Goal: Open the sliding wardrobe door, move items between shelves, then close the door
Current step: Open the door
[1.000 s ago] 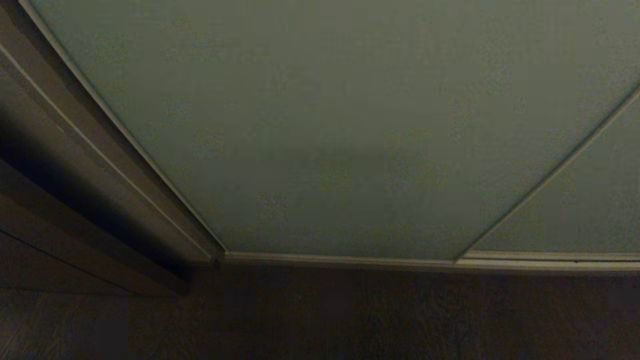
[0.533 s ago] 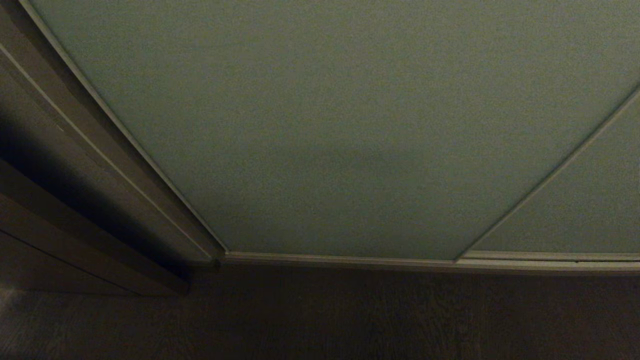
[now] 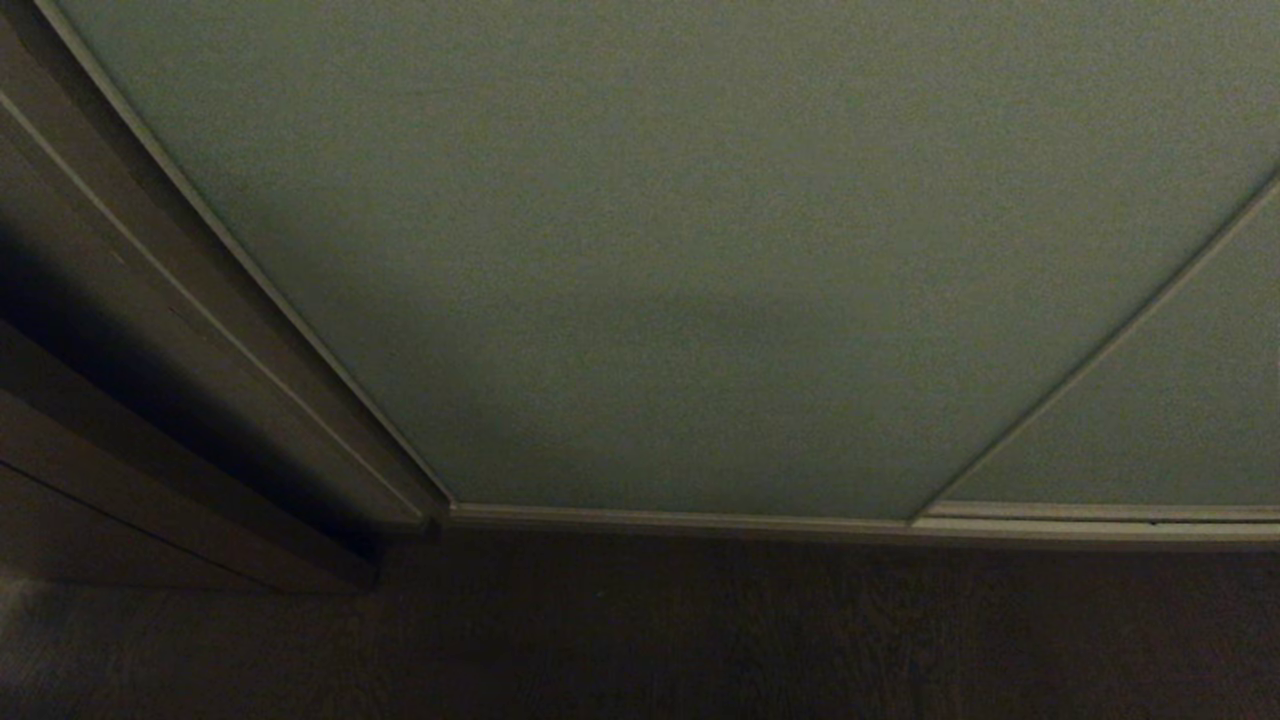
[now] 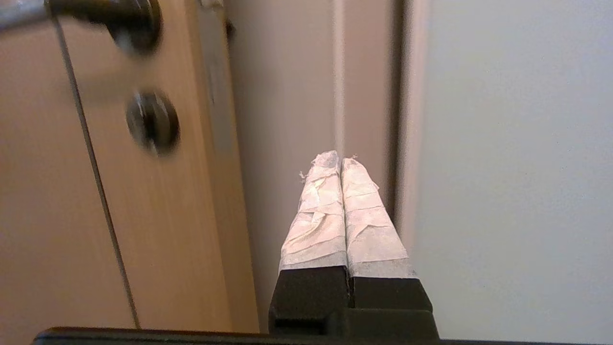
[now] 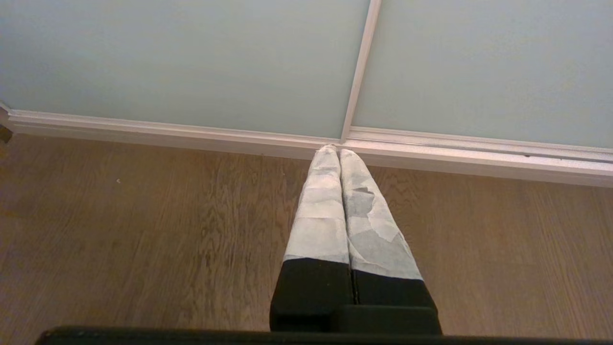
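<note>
Left wrist view shows the left gripper [image 4: 340,160] raised and pointing level at the wardrobe's left edge, its 2 tape-wrapped fingers [image 4: 318,211] pressed together with nothing between them. The tips hang in front of a brownish vertical frame post [image 4: 287,96] and whether they touch it cannot be told. Just to one side of the fingers runs the thin pale metal edge strip [image 4: 409,120] of the sliding wardrobe door [image 4: 517,143], whose flat grey-green panel fills that side of the view; the door is closed. On the other side of the post stands a light wooden room door [image 4: 143,215] with a dark handle [image 4: 110,14] and a round dark lock rosette [image 4: 152,122] below it, both blurred. Right wrist view has the right gripper [image 5: 339,152] pointing downward over the wood-grain floor [image 5: 143,230], its 2 taped fingers likewise closed together and empty, their tips near the pale bottom track [image 5: 191,132] where a vertical frame strip [image 5: 359,67] separates 2 door panels. Head view shows neither arm: only the closed grey-green door [image 3: 650,250], its bottom track [image 3: 680,520], a second panel [image 3: 1180,420] at the right, the dark brown side panel [image 3: 150,330] at the left, and dark floor [image 3: 700,630]. With the door shut, no shelf or toy is visible.
</note>
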{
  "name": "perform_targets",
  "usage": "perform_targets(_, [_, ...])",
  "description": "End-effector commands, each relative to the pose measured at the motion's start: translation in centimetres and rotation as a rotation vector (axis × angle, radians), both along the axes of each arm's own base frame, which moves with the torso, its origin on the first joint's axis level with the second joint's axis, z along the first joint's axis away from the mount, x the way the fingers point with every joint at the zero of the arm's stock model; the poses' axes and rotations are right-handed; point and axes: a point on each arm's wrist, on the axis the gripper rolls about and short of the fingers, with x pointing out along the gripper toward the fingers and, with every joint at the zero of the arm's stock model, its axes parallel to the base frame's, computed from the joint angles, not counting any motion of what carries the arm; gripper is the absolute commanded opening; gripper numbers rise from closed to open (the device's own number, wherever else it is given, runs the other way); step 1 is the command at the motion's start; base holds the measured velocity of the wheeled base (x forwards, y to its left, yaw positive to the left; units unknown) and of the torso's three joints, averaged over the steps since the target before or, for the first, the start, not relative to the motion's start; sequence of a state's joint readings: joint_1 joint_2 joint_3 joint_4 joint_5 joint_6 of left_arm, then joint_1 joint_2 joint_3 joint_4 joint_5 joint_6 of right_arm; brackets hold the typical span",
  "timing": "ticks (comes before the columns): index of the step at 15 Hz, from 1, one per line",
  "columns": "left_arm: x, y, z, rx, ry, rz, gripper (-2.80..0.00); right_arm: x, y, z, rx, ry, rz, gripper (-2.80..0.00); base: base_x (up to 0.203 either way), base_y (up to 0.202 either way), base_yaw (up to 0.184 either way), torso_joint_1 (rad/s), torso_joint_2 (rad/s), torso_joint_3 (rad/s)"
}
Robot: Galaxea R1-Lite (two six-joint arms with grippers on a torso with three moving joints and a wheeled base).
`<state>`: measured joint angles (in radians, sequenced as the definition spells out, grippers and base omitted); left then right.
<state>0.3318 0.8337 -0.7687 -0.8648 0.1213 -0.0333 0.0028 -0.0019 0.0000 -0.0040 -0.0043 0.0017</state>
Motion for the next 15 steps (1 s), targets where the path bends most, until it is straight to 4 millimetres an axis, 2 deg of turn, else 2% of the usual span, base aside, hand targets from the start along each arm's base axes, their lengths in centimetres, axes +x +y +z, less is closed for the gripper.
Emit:
perform_targets(1, [4.8,2.0,0.6,-0.027,0.036,0.036,-2.80,0.0,0.0,0.0,0.000,0.000,0.000,-2.80,0.000,0.000,0.000,0.000,0.00,0.000])
perform_targets(5, [7.8,3.2,3.1,-0.016,-0.016,0.017,-2.80,0.0,0.0,0.0,0.000,0.000,0.000,-2.80,0.000,0.000,0.000,0.000,0.00,0.000])
perform_targets(15, [12.3,3.8,4.9,0.012,0.131,-0.172,-2.80,0.0,0.0,0.0,0.000,0.000,0.000,-2.80,0.000,0.000,0.000,0.000,0.00,0.000])
